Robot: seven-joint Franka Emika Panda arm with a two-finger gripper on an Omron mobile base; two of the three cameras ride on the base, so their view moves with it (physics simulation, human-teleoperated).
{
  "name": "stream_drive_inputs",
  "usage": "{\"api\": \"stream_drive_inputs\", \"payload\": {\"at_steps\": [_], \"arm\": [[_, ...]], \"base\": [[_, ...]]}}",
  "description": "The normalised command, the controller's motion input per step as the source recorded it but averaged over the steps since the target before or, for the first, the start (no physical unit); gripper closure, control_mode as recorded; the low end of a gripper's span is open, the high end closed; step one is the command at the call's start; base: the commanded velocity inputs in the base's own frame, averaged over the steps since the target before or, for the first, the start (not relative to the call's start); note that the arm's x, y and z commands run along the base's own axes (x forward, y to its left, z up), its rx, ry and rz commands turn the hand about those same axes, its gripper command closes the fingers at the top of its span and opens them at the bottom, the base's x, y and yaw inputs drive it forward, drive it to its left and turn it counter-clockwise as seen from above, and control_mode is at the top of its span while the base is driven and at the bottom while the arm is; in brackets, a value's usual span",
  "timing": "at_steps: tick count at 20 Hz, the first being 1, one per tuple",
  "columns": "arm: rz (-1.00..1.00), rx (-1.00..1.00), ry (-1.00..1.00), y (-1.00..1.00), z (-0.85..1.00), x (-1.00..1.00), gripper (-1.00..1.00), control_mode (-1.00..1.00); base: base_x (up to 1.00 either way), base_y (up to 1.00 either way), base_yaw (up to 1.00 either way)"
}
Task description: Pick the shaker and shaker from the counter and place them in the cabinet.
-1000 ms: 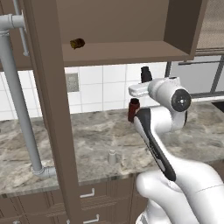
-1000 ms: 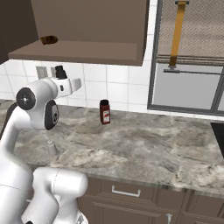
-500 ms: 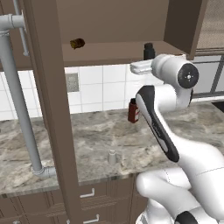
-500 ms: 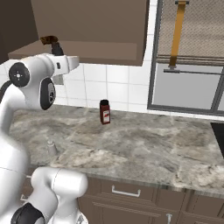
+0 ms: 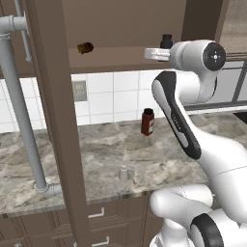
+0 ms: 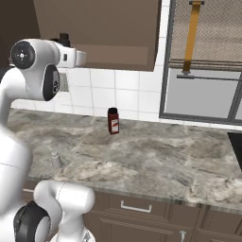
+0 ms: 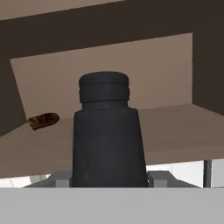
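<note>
We are holding the black shaker (image 7: 108,135) upright in our gripper (image 7: 108,177), the jaws pressing on its lower sides, and we are keeping it raised at the front edge of the cabinet (image 5: 120,57), level with the flat base board. From the left base view the black shaker (image 5: 167,41) is showing as a dark cap just above our white hand; from the right it (image 6: 63,39) is peeking over the wrist against the cabinet (image 6: 118,33). Inside, a small brown rounded object (image 7: 43,120) is lying on the base board, well to one side. Below us, the pale shaker (image 5: 124,173) is standing upright near the counter's (image 5: 96,159) front edge, and a dark red bottle (image 5: 147,122) is standing farther back, near the tiled wall (image 5: 116,96)
</note>
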Motion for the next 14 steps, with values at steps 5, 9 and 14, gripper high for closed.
{"api": "stream_drive_inputs", "payload": {"at_steps": [5,9,14], "arm": [[0.04,0.11,0.05,0.00,0.02,0.28,1.00,-1.00],[0.04,0.00,0.02,0.00,-0.16,0.38,1.00,-1.00],[0.03,-0.06,0.00,0.00,-0.35,0.38,1.00,-1.00]], "base": [[0.00,0.00,0.00],[0.00,0.00,0.00],[0.00,0.00,0.00]]}}
